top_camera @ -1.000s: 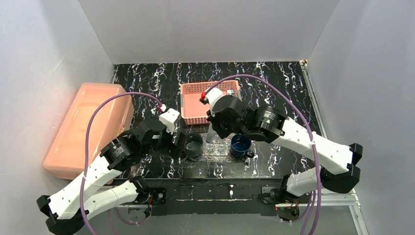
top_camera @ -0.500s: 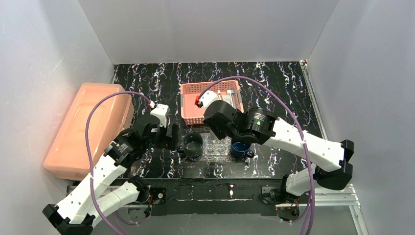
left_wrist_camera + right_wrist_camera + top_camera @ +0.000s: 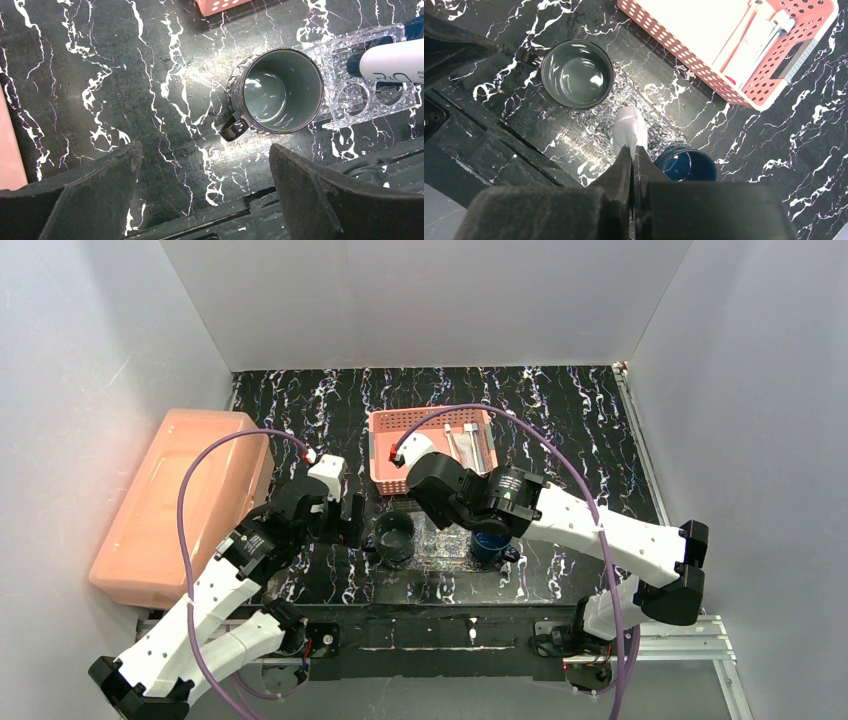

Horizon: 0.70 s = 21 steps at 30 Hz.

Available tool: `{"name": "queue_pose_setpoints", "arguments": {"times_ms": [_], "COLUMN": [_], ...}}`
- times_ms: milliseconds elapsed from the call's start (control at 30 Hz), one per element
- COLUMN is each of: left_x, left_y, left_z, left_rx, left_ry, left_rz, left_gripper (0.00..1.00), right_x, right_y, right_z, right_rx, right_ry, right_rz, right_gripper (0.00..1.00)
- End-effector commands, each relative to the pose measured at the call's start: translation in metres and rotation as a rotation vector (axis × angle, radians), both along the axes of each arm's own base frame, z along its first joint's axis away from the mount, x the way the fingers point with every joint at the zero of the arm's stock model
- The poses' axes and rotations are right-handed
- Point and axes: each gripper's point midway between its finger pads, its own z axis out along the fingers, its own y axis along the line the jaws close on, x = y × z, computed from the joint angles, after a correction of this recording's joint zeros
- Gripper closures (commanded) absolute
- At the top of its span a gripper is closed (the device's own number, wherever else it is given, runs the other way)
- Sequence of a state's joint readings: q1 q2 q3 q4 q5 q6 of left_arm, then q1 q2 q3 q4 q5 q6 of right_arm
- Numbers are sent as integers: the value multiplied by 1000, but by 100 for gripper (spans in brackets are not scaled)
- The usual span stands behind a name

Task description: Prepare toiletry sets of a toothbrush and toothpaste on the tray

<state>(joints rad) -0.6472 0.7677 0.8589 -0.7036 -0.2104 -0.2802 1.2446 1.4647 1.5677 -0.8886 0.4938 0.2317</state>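
Nearest the bases, the left claw (image 3: 204,150) is held spread and empty over the black white-veined counter (image 3: 100,75), just beside the round grey ceramic mug (image 3: 276,90). Beyond it, the right claw (image 3: 632,149) is pressed together on a white plastic toothpaste tube (image 3: 630,127), whose long axis continues the fingers downward. The flat clear glittery tray (image 3: 589,130) lies directly beneath, between the grey mug and a dark blue mug (image 3: 689,166), so a straight descent is judged sufficient. Farthest, a slim white toothbrush (image 3: 735,36) lies in the pink perforated basket (image 3: 674,50).

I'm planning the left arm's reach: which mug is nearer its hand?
The grey mug, at the left end of the tray; the dark blue mug stands at the opposite end.
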Motion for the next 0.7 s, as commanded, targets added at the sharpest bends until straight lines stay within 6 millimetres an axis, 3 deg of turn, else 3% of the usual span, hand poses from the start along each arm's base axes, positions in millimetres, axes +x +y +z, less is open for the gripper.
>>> {"name": "queue_pose_setpoints", "arguments": {"times_ms": [0,667], "left_x": [3,4], "left_y": [4,2], "left_z": [1,-2], "left_rx": [6,12], "left_ry": [-17,-2], "left_rz": [23,16], "left_gripper": [2,4], "right_x": [9,19], "right_y": [10,4], "right_z": [11,-7], "right_rx": [71,86], "right_ry": [-31,11], "right_rz": [-13,-23], "right_gripper": [99,99]}}
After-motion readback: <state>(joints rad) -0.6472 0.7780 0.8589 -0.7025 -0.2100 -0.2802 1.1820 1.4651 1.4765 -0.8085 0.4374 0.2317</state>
